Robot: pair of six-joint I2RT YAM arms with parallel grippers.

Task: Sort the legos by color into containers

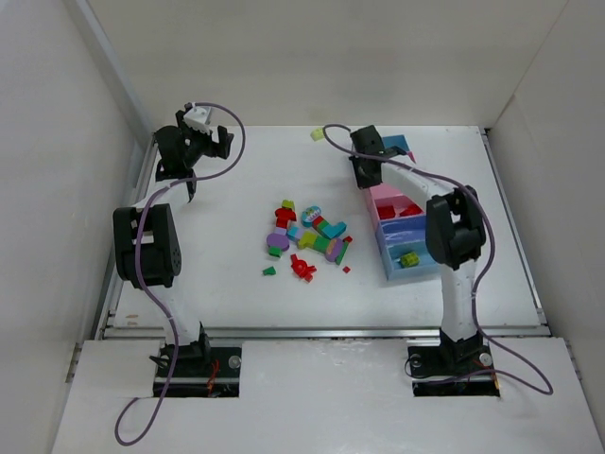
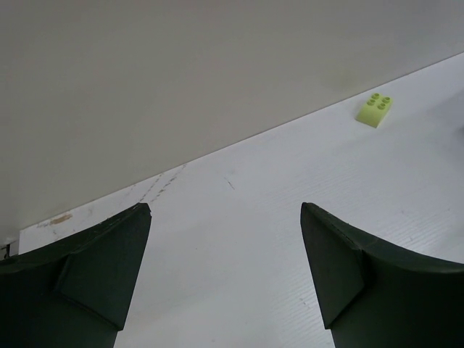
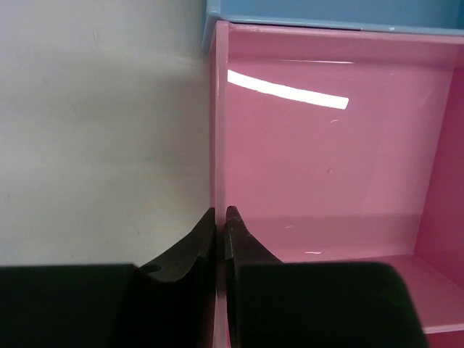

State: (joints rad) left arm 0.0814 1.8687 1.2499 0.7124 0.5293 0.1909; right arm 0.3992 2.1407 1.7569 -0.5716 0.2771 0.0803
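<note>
Counter (image 1: 236,303): one, white, matte, with faint ribbing in the left wrist view.

Arms: two. The left arm (image 1: 146,246) reaches to the far-left corner. The right arm (image 1: 454,232) reaches along the right side.

Container strip (image 1: 421,271): one, made of glossy, thin-walled rectangular plastic bins, lying along the right side of the counter. The right arm covers part of it, so I cannot give a firm bin count. One pink bin (image 3: 326,167) shows in the right wrist view, with a blue bin (image 3: 326,11) touching its far wall.

Left pincer (image 2: 225,208): released, its dark wedge-shaped fingers spread wide with only bare counter between them.

Right pincer (image 3: 221,212): clenched on the pink bin's thin left wall, one finger on either side of it.

Lego pile (image 1: 304,238): one loose cluster at mid-counter, well apart from the strip, in red, green, teal, purple and yellow-green. The pieces overlap, so no exact count is possible.

Yellow-green brick (image 2: 375,109): one, square, with four studs, lying alone near the far edge. A second yellow-green piece (image 1: 408,258) sits inside the nearest light-blue bin.
</note>
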